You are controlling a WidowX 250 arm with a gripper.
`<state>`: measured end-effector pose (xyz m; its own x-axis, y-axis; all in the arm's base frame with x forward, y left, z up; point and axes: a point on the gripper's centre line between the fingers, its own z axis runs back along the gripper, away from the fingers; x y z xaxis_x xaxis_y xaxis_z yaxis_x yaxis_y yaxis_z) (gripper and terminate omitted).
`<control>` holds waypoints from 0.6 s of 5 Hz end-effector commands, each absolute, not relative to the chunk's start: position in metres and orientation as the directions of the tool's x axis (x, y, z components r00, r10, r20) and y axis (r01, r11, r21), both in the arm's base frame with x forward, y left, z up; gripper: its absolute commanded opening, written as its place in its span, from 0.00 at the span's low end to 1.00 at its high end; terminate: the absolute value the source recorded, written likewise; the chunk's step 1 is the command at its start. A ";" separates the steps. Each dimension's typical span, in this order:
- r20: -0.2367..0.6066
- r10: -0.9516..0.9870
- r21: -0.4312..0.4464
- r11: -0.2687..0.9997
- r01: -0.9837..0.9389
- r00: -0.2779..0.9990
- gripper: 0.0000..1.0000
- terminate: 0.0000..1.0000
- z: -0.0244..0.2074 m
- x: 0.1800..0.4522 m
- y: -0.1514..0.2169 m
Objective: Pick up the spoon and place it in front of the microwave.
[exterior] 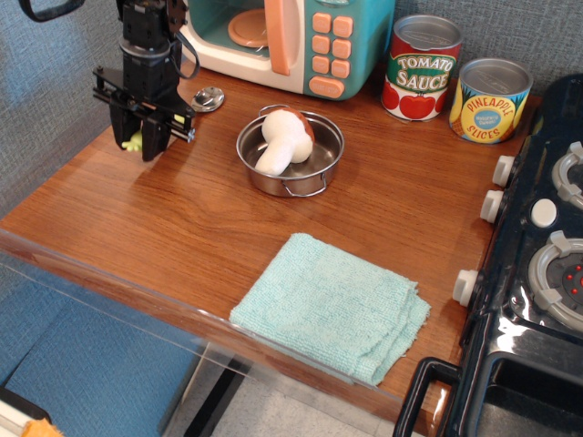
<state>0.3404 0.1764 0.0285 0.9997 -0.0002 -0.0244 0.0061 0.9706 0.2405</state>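
The spoon lies low over the wooden counter at the far left. Its shiny silver bowl (209, 97) is just in front of the microwave (301, 41), and its yellow-green handle (134, 141) shows between my fingers. My gripper (141, 139) points straight down and is shut on the handle end. I cannot tell if the spoon touches the counter. The microwave, cream and teal with peach buttons, stands at the back with its door closed and an orange plate inside.
A steel pot (290, 155) holding a toy mushroom (284, 139) sits right of the gripper. Tomato sauce (421, 68) and pineapple (492, 100) cans stand at the back right. A teal cloth (332, 305) lies near the front edge. A black stove (537, 273) borders the right.
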 end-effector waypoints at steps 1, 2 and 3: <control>0.044 0.016 0.190 0.981 -0.024 0.999 1.00 0.00 0.060 0.339 0.192; 0.068 -0.025 0.148 0.989 0.015 0.997 1.00 0.00 0.063 0.340 0.194; 0.112 -0.048 0.121 0.992 0.034 0.993 1.00 0.00 0.078 0.340 0.185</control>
<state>0.3404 0.1778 0.0417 0.9978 -0.0406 0.0519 0.0365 0.9962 0.0785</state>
